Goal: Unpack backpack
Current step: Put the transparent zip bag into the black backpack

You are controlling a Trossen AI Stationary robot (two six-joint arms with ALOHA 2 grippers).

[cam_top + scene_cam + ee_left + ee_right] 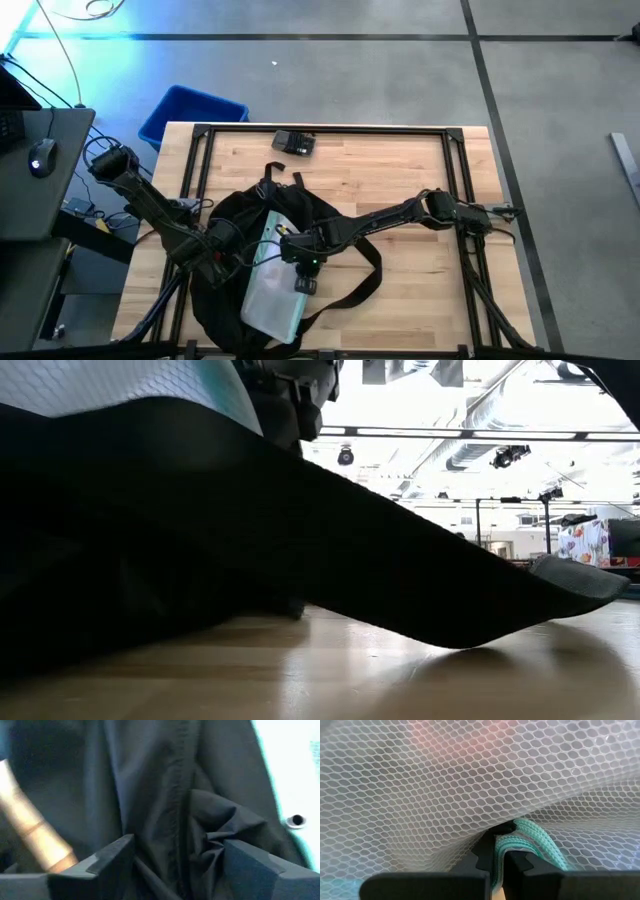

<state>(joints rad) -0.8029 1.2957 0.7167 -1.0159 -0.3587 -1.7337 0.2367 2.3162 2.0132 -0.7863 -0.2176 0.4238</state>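
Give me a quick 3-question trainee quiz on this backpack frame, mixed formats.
1. True or false: the right hand is shut on the teal-trimmed edge of the white mesh pouch.
2. Multiple choice: the small dark object on the table lies A) inside the backpack, B) on bare wood at the far edge, apart from the backpack, C) in the left hand.
3. Fill in: the left hand stands ____ over the black fabric of the backpack, gripping nothing.

Key: 1 true; 2 B; 3 open
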